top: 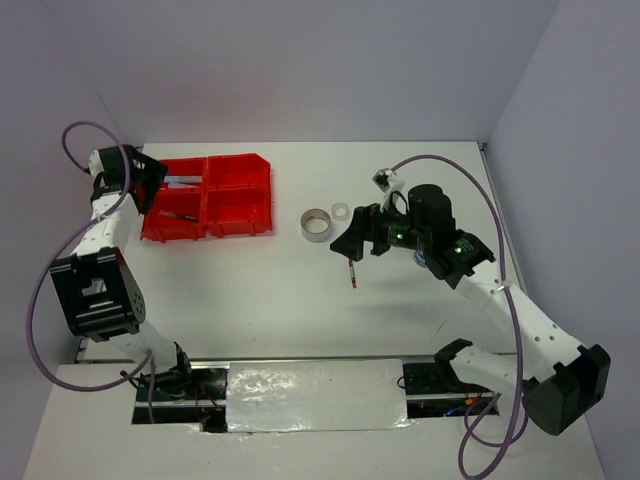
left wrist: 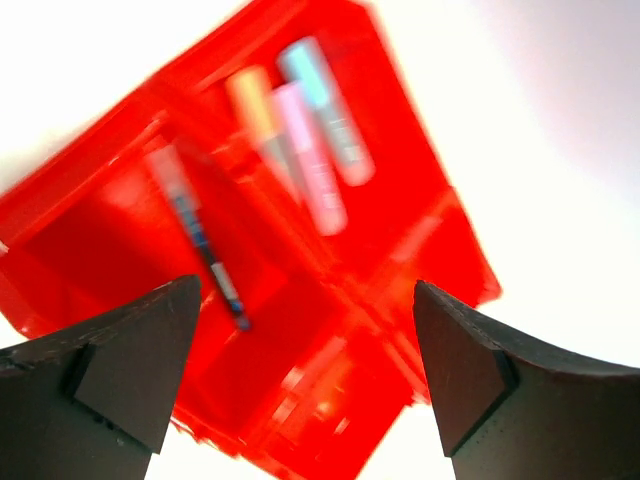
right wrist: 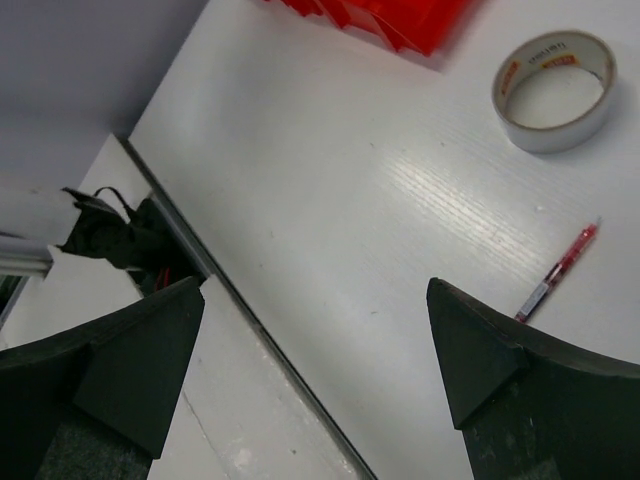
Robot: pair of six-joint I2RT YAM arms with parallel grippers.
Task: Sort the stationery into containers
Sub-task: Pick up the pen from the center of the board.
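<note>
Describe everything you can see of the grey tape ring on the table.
The grey tape ring is a wide roll of pale grey tape on a whitish core with red and yellow print inside. It lies flat, hole upward, on the white table, right of the red bin; nothing grips it.

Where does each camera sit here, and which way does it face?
Top external: above and behind the arms, looking down on the table; both arms show, left hand over the red bin, right hand near the tape ring.
Left wrist: looks down into the bin at sticks and a blue pen; open hand frames the view.
Right wrist: faces table, tape ring, red pen; open hand below.
Shared: top and right wrist both show ring and red pen.
</note>
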